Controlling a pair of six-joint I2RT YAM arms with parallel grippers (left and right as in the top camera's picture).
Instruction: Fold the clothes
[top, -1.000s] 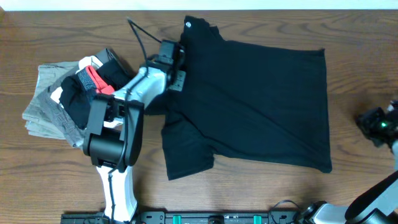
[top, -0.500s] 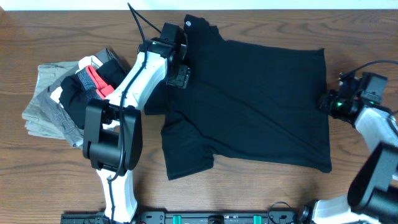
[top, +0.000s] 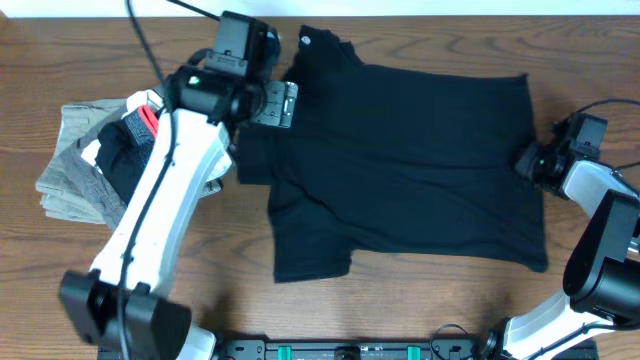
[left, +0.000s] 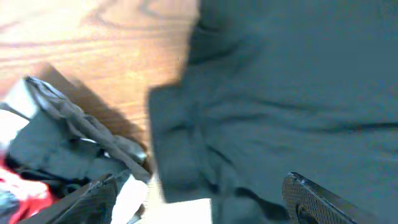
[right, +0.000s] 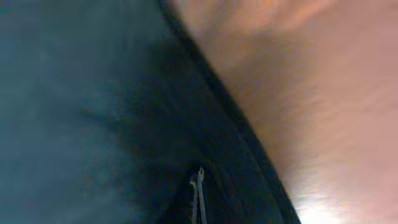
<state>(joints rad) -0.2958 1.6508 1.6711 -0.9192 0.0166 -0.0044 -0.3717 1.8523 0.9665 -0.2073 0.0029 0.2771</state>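
folded gray and white garments (top: 75, 175) lie well left of the left gripper (top: 272, 104), whose jaws stand released, wide apart, high above the black t-shirt (top: 410, 160) near its collar and sleeve. the shirt spreads flat away to its right, reaching the right gripper (top: 528, 160), clenched on the hem edge.

Front strip: bare table (top: 420, 310) between the black T-shirt (top: 410, 160) and the near edge, open from the lower sleeve to the right corner.
Left side: blocked. The pile of folded garments (top: 70, 175) fills it, and the left arm (top: 160, 200) slants over the pile toward the collar.
Collar corner: the left gripper (top: 272, 104), jaws apart, hangs over the shoulder.
Right hem: the right gripper (top: 528, 160) is pinched on the hem midway, with bare wood on either side.
Far edge: only a narrow strip of wood.
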